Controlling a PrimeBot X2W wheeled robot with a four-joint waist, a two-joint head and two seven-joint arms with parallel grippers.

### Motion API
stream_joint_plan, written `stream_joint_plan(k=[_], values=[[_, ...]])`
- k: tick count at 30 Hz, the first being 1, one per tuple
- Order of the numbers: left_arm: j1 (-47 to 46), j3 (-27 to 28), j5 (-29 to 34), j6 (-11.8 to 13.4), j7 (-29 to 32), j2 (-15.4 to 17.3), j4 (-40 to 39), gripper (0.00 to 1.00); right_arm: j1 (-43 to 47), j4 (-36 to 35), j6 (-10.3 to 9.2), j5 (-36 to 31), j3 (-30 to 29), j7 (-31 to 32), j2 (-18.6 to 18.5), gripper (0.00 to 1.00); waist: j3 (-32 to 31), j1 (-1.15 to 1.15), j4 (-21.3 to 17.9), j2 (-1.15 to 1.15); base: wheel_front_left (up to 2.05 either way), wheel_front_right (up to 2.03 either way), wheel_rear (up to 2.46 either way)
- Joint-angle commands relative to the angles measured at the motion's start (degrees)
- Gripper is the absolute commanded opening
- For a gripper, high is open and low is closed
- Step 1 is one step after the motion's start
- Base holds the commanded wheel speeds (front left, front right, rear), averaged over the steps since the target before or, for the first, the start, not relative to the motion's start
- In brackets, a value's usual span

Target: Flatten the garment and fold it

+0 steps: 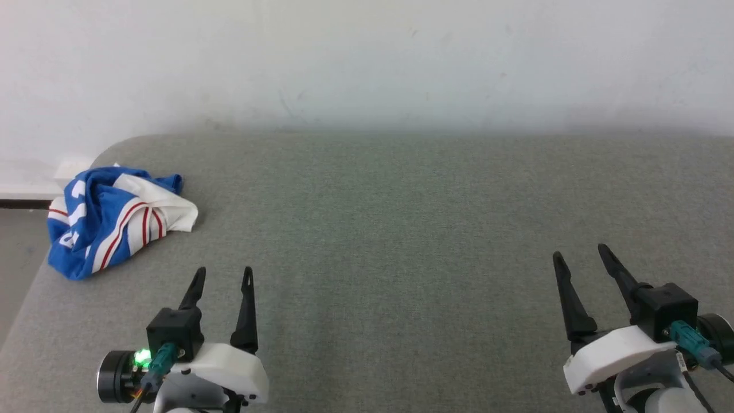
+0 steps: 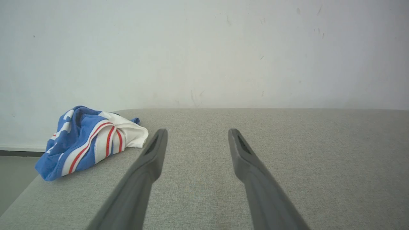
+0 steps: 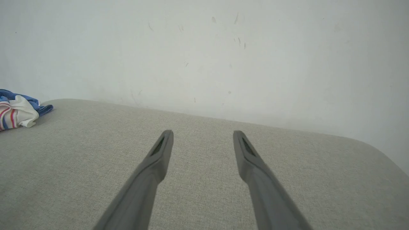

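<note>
The garment [image 1: 112,221] lies crumpled in a heap at the far left corner of the grey padded table [image 1: 401,229], blue with white panels and red stripes. It also shows in the left wrist view as a bunched pile, the garment [image 2: 89,140], and at the left edge of the right wrist view, the garment [image 3: 17,110]. My left gripper [image 1: 223,274] hovers open at the lower left, a short way to the right of and nearer than the heap, nothing between its fingers. My right gripper [image 1: 580,253] stands open at the lower right, far from the cloth.
A pale wall [image 1: 367,57] rises behind the table's far edge. The table's rounded left corner sits beside the garment, with floor [image 1: 17,252] beyond it. The wide grey surface stretches between both grippers.
</note>
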Motion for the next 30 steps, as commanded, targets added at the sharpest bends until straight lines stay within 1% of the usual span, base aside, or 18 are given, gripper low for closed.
stream_joint_plan(k=[1,17,30], values=[[0.72,-0.09,-0.24,0.48,-0.53,0.0,0.0,1.0,0.5,-0.17,-0.03,0.59,0.15,-0.64,0.06,1.0,-0.12,0.0,0.71,0.0,0.0,0.0,0.0],[1.89,-0.04,-0.73,0.95,-2.45,-0.01,-0.21,1.0,1.23,-0.03,-0.04,0.55,0.92,-2.55,0.1,1.0,-0.76,0.0,6.59,0.0,0.0,0.0,0.0],[2.61,-0.7,-1.28,1.4,-4.01,-0.01,-0.38,1.0,1.81,-0.04,-0.06,0.81,1.78,-4.11,0.13,1.0,-0.98,0.0,12.51,0.0,0.0,0.0,0.0]])
